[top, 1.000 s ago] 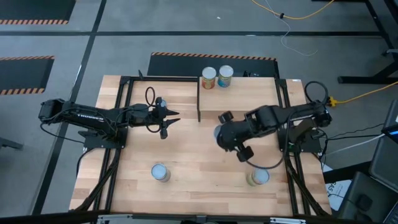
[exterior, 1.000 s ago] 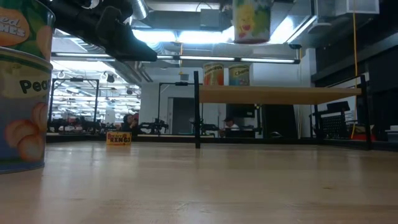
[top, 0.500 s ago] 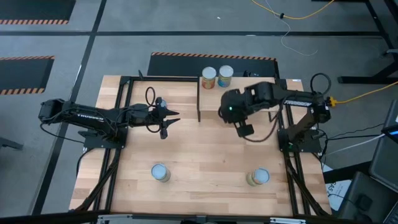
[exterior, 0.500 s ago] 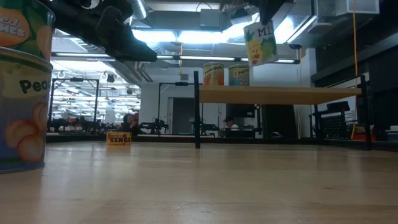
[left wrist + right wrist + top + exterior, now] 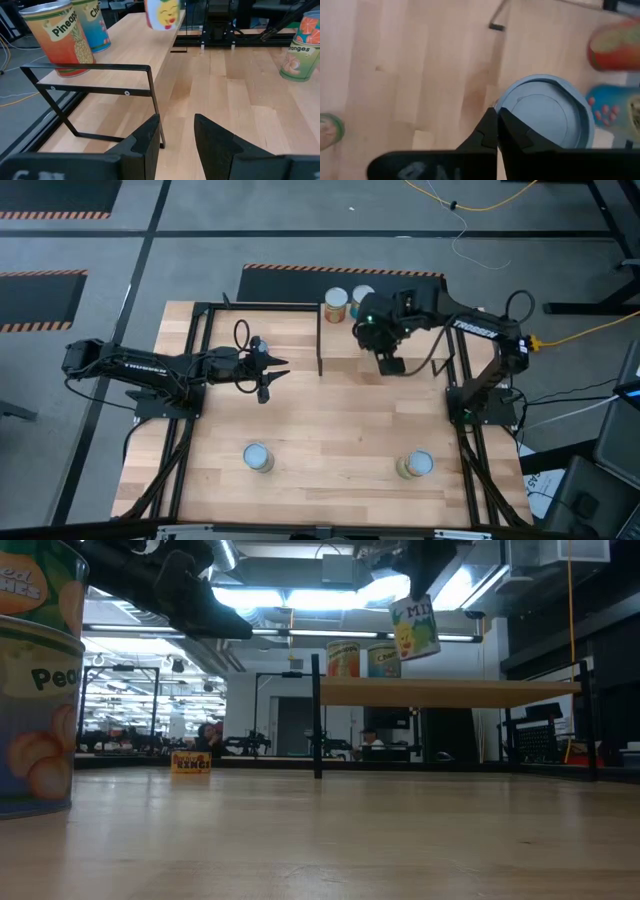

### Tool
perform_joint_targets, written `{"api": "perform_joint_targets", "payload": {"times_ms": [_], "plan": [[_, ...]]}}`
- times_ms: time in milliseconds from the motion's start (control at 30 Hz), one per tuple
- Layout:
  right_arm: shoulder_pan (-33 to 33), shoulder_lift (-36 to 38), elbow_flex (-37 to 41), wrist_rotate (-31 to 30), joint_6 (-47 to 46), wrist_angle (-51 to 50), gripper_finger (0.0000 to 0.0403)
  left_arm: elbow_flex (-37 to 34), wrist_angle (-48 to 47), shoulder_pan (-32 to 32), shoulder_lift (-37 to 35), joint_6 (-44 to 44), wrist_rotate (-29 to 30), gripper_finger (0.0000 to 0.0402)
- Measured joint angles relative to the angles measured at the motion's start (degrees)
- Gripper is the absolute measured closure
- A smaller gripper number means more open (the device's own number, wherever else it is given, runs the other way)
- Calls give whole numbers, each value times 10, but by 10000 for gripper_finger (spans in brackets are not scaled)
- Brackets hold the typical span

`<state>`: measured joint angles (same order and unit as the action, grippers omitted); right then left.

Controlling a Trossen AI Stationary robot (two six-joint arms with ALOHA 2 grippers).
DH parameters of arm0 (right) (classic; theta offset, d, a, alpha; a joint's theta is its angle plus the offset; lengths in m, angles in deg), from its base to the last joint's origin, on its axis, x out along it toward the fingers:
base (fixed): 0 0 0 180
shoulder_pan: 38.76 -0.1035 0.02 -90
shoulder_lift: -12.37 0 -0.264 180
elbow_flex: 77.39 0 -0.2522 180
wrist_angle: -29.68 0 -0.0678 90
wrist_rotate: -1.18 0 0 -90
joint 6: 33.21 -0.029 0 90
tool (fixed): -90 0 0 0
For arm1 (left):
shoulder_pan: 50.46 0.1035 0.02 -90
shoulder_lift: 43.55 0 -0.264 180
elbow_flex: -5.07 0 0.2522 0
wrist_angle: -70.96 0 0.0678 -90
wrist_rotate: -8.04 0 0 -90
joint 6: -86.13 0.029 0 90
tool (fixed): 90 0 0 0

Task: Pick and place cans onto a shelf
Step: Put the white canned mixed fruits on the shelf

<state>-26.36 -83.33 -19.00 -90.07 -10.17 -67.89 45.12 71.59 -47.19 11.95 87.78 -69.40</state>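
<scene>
My right gripper point(image 5: 374, 332) hangs over the shelf point(image 5: 450, 692), shut on a yellow-labelled can point(image 5: 413, 628) with a pale blue top point(image 5: 545, 112). The can is above the shelf board, to the right of the two cans standing on it: an orange pineapple can point(image 5: 60, 37) and a blue can point(image 5: 92, 25). My left gripper point(image 5: 175, 145) is open and empty above the table's left middle point(image 5: 268, 375), facing the shelf's black frame point(image 5: 100, 70). Two more cans point(image 5: 258, 457) point(image 5: 415, 465) stand near the table's near edge. My right gripper pinches the rim of the can's top point(image 5: 504, 107) between its two fingers, at one side of the lid. The fingers come from above, pointing down. The can hangs below them, tilted, clear of the shelf board.
A peach can point(image 5: 35, 680) stands close to the low camera. An orange-labelled can point(image 5: 302, 47) stands on the table in front of the shelf. Bare shelf board lies to the right of the two standing cans point(image 5: 415, 340). Black frame rails run along both table sides point(image 5: 195, 380).
My right gripper has carried the yellow can from the table's right middle toward the far edge, to above the shelf board. The can, upright a second ago, now hangs tilted.
</scene>
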Motion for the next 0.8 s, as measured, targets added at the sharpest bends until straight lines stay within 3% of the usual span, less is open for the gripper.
{"api": "perform_joint_targets", "payload": {"times_ms": [200,800], "plan": [[48,1,16,68,31,34,399,0,0,0,0,0,0,288],[111,2,107,135,99,154,398,0,0,0,0,0,0,288]]}}
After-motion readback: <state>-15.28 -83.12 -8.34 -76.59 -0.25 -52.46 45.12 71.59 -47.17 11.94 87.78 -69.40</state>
